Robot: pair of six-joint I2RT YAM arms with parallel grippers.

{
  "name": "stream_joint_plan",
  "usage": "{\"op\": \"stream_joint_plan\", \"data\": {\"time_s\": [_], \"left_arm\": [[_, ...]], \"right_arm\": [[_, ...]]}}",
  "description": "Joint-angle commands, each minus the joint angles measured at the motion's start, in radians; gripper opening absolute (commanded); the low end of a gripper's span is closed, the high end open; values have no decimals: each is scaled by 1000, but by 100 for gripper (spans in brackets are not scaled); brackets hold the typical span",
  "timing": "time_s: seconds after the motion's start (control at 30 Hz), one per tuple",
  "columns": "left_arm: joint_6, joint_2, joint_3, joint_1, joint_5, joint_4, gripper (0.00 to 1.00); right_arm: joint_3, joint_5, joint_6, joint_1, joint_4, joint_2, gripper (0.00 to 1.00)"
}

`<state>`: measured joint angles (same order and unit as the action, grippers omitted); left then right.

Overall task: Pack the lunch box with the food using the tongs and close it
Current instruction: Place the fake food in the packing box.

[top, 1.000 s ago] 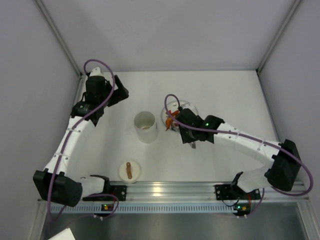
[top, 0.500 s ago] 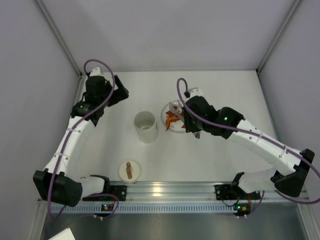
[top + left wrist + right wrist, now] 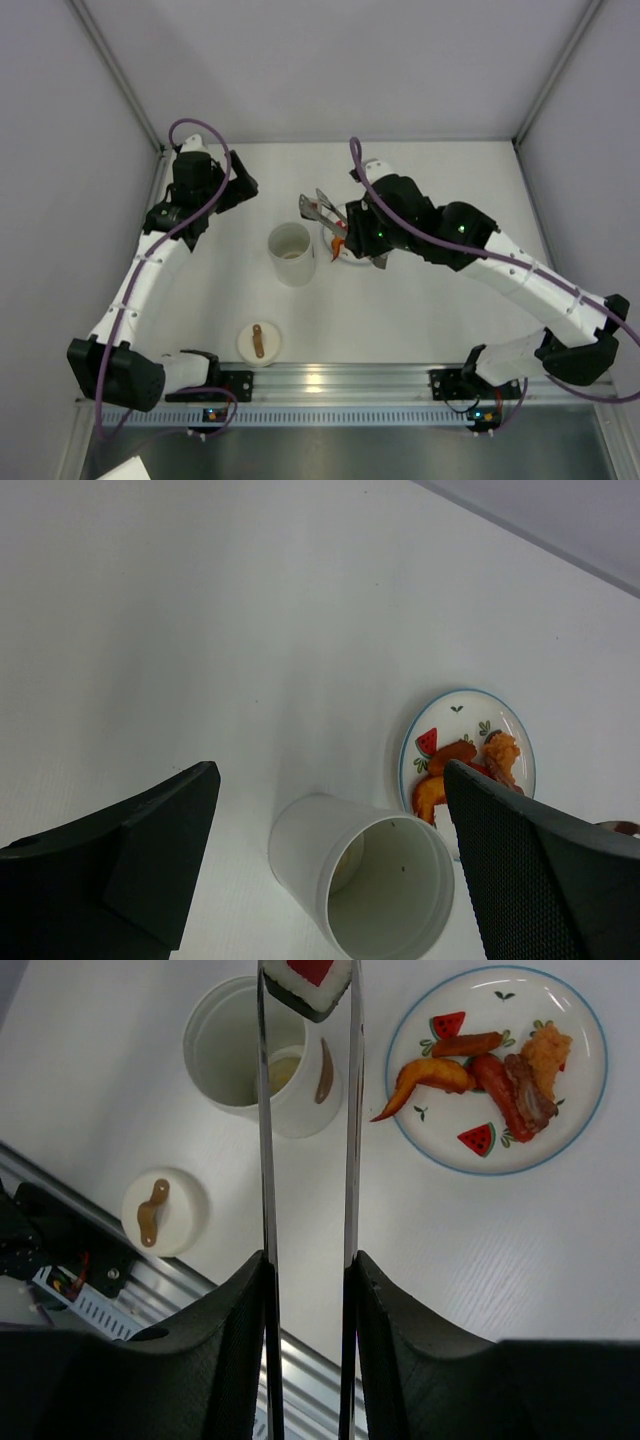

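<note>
A white table (image 3: 450,190) is being shown with three items resting directly on it. The open lunch box (image 3: 291,253) is being carried upright near the centre, and a decorated plate (image 3: 545,1000) is being borne just beside it, toward the right arm. The lid (image 3: 259,342), strap upward, is being supported apart from both, near the front rail (image 3: 330,380).

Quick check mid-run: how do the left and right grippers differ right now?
The left gripper is open; the right gripper is shut on the tongs. The left gripper holds nothing, while the right gripper's tongs pinch a sushi piece at their tips. The left gripper sits at the table's far left; the right gripper is nearer the middle. Both wrist views show the open lunch box.
</note>
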<state>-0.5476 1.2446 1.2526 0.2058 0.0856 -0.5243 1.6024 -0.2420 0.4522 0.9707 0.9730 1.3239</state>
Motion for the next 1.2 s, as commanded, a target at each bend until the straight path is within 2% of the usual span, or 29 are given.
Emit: {"op": "stream_joint_plan", "data": {"time_s": [0.0,0.27,0.5,0.77,0.83,0.93,1.07,1.17], "left_arm": [[1,-1,1,4,-6,10,99],[2,-4,1,4,-7,9,99],[2,-2,2,3,-4,9,99],[3,1,1,4,-3,7,99],[2,1,1,4,-3,7,99],[3,-1,1,4,-4,9,99],[3,0,1,3,-6,7,99],[0,-1,1,3,-7,10,99]], "right_arm": [[50,43,-4,59,0,38,25],[34,30,19,143,-10,87,29],[44,6,14,152,-11,89,46],[44,-13,8,152,-17,90,51],[54,-72,9,151,1,81,52],[48,-103,8,109,15,43,53],[-5,-115,0,-15,15,-23,53],[-105,-123,-4,-104,6,-60,53]]}}
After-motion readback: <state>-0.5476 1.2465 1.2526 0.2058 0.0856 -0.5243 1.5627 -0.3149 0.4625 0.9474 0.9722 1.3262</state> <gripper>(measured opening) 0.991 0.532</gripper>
